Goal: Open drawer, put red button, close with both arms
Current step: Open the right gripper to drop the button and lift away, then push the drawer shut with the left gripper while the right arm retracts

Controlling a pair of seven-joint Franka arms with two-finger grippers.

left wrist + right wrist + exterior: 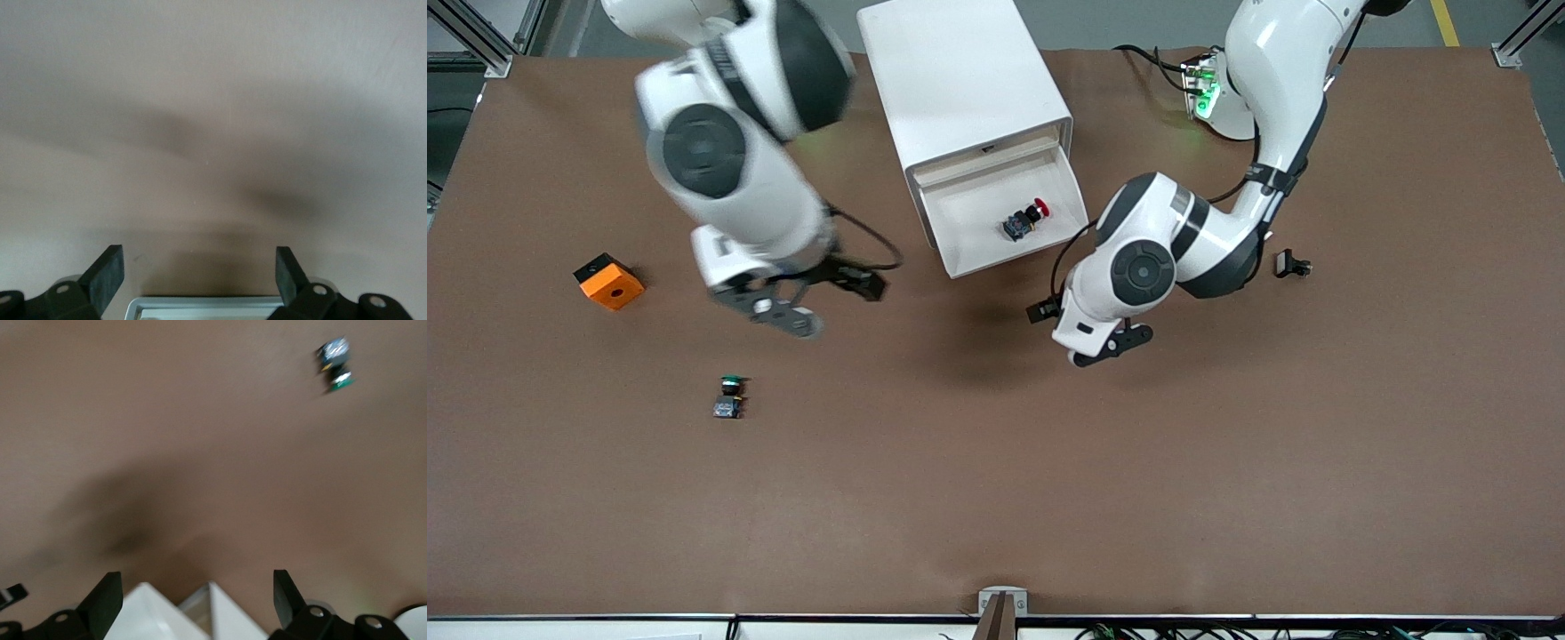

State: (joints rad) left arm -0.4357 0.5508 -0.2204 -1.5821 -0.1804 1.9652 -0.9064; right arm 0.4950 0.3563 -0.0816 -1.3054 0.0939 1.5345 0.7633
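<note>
Button lies in the open drawer; closing remains. Both grippers gape empty: left gripper over desk at drawer's 5 o'clock, right gripper at 8. Press the front evenly together.

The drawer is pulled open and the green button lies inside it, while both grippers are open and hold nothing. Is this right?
Not quite. The front view shows the red button inside the open drawer; the green button lies on the table. The rest is right: the left gripper and right gripper are open and hold nothing.
</note>
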